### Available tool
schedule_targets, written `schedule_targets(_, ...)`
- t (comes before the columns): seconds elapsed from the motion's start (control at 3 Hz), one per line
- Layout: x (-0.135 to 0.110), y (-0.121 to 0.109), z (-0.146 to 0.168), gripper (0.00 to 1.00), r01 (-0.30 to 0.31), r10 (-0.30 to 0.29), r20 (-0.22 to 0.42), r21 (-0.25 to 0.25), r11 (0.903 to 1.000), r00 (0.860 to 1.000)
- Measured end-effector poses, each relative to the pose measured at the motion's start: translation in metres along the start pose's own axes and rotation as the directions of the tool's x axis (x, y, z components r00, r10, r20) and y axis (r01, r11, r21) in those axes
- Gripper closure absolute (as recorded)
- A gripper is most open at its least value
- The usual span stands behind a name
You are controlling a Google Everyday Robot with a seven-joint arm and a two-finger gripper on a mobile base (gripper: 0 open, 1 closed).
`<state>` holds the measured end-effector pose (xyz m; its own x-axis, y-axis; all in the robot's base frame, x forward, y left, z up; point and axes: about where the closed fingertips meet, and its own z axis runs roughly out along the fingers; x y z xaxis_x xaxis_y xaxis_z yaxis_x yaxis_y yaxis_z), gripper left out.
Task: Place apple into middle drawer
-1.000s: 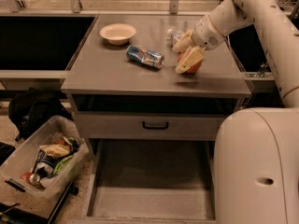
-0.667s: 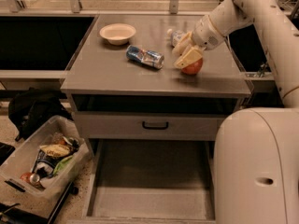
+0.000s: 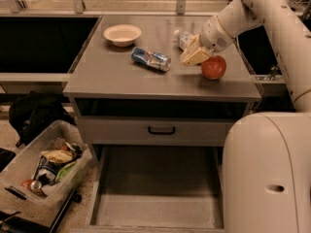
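The red apple (image 3: 214, 67) sits on the grey countertop (image 3: 116, 76) near its right front corner. My gripper (image 3: 196, 55) hangs on the white arm coming in from the upper right. It is low over the counter, right against the apple's left side. A drawer (image 3: 155, 198) is pulled open at the bottom of the cabinet, below the counter. Its broad flat grey floor is bare.
A white bowl (image 3: 122, 34), a blue can on its side (image 3: 151, 59) and a plastic bottle (image 3: 181, 38) are on the counter. A drawer front with a black handle (image 3: 161, 129) is shut. A plastic bin of trash (image 3: 43, 171) and a black bag (image 3: 31, 113) sit lower left. My white base (image 3: 267, 174) stands lower right.
The apple was mostly covered under the gripper. It now shows whole to the gripper's right, nearer the counter's right edge. The gripper has stayed in place.
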<state>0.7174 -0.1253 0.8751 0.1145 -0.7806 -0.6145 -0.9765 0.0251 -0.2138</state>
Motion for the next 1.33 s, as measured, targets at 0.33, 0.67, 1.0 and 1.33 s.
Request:
schedule_targets(0.33,0.0000,0.0000,0.0000,1.00,0.000,0.000,0.000,0.000,1.0000,1.000)
schedule_targets(0.67,0.0000,0.0000,0.0000,0.81,0.000,0.000,0.000,0.000,1.0000,1.000)
schedule_targets(1.0,0.0000,0.0000,0.0001,0.58,0.000,0.000,0.000,0.000,1.0000,1.000)
schedule_targets(1.33,0.0000,0.0000,0.0001,0.35,0.000,0.000,0.000,0.000,1.0000,1.000)
